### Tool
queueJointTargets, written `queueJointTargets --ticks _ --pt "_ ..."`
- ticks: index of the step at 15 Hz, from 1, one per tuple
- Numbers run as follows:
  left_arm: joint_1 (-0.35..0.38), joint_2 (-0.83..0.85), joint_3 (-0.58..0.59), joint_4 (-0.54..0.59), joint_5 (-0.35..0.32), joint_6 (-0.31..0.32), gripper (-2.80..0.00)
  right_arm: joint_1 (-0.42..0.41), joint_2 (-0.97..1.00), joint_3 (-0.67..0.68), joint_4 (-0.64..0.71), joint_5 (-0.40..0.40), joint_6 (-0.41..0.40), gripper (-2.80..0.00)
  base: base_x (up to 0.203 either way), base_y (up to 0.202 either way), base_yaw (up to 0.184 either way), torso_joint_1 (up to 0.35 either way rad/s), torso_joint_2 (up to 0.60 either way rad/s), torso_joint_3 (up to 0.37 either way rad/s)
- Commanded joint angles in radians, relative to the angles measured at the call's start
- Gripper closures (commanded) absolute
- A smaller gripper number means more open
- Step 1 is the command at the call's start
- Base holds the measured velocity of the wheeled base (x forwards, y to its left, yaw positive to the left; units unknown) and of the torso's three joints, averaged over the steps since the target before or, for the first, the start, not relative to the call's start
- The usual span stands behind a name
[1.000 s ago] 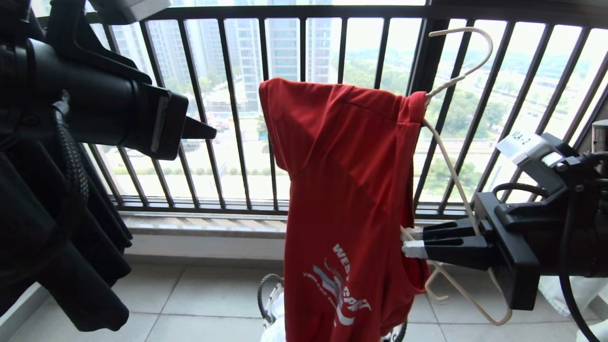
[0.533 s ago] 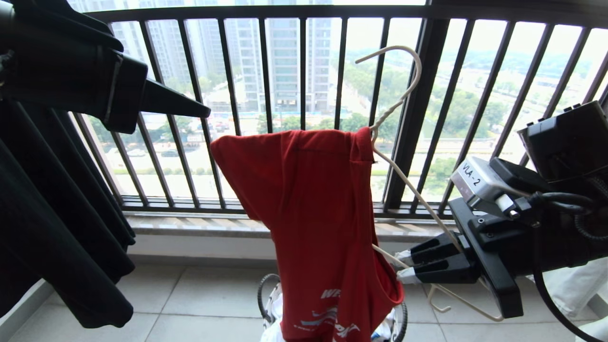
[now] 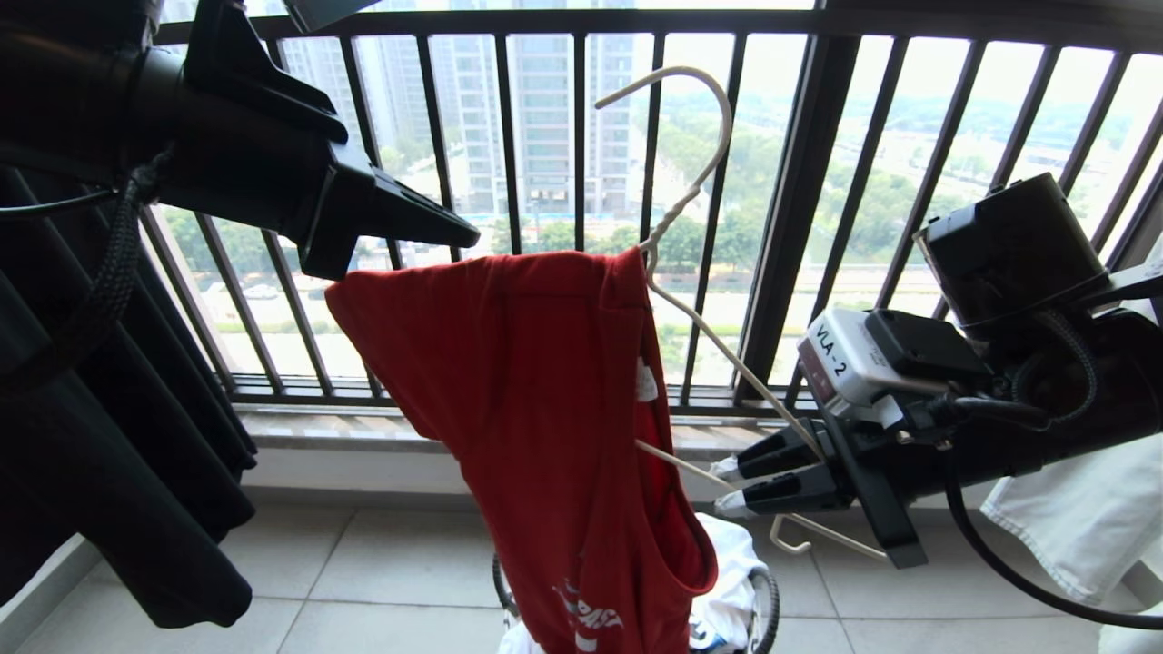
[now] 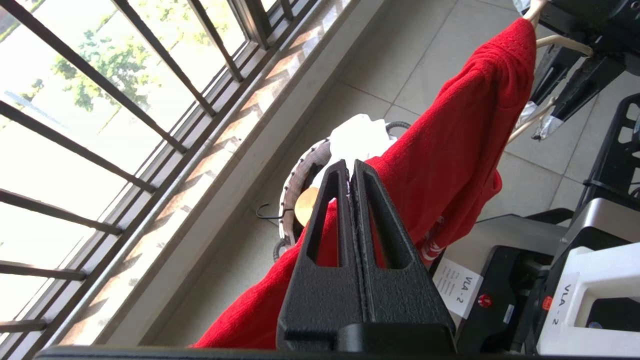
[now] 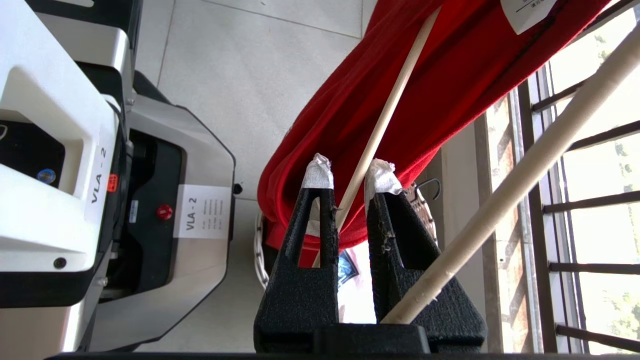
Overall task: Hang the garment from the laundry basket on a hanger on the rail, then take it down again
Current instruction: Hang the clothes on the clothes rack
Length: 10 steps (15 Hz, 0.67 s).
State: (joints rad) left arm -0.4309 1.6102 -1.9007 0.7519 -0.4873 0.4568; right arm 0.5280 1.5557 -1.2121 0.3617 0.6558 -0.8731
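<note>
1. Above the basket [image 3: 768, 590], your right gripper [image 3: 731, 486] clamps the hanger [image 3: 718, 341] by its bare arm, carrying the shirt [image 3: 536, 400] hung over the other
2. Your left gripper [image 3: 454, 232], shut and empty, hovers near the shirt's shoulder, perhaps to dress it

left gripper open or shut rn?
Shut. The black left gripper has its fingers pressed together with nothing between them, beside the red T-shirt.

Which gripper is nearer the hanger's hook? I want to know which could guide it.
Left. The left gripper, shut, is by the shirt's far shoulder; the right gripper holds the hanger low down.
</note>
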Motion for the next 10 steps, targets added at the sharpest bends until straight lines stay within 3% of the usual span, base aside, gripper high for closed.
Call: queueJointTargets --ticks 1,2,6,10 --pt "-0.002 0.012 -0.027 0.058 -0.093 0.023 -0.67 0.009 0.006 0.002 0.0 0.001 -0.011 0.0 0.0 0.0 0.0 0.0 0.0 0.0" --pt "-0.002 -0.003 -0.031 0.1 -0.138 0.062 -2.8 0.009 0.004 0.003 0.0 0.001 -0.012 0.0 0.0 0.0 0.0 0.0 0.0 0.0" --pt "-0.002 -0.068 -0.016 0.222 -0.229 0.093 -2.8 0.007 -0.004 0.014 0.0 -0.013 -0.025 0.0 0.0 0.0 0.0 0.0 0.0 0.0" --pt "-0.006 -0.038 -0.023 0.218 -0.24 0.126 -2.8 0.01 -0.057 0.047 -0.001 -0.013 -0.062 0.0 0.0 0.0 0.0 0.0 0.0 0.0"
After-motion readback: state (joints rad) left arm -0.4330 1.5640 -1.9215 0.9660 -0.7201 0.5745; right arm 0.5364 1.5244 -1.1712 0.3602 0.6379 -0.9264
